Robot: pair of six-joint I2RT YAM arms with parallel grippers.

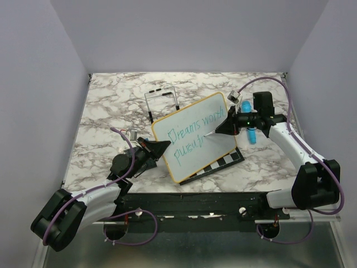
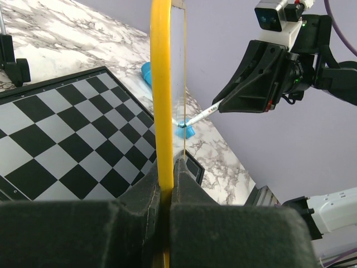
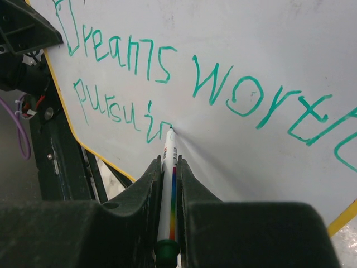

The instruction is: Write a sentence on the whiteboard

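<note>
Lighting: bright, even, diffuse, from overhead; back wall (image 1: 195, 33) uniformly pale. Shadows: soft, under the whiteboard (image 1: 195, 137) and arms on the marble table (image 1: 111, 106); faint grey streak cast right of the marker (image 3: 169, 184) tip on the whiteboard. Focus: top view sharp throughout; both wrist views crisp at mid-distance, near fingers (image 3: 100, 234) dark, soft-edged. Distortion: mild wide-angle stretch at wrist-view edges

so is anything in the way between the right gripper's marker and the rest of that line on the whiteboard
Nothing visible: the marker tip touches the whiteboard at the end of the sentence, and the board to its right is bare.
</note>
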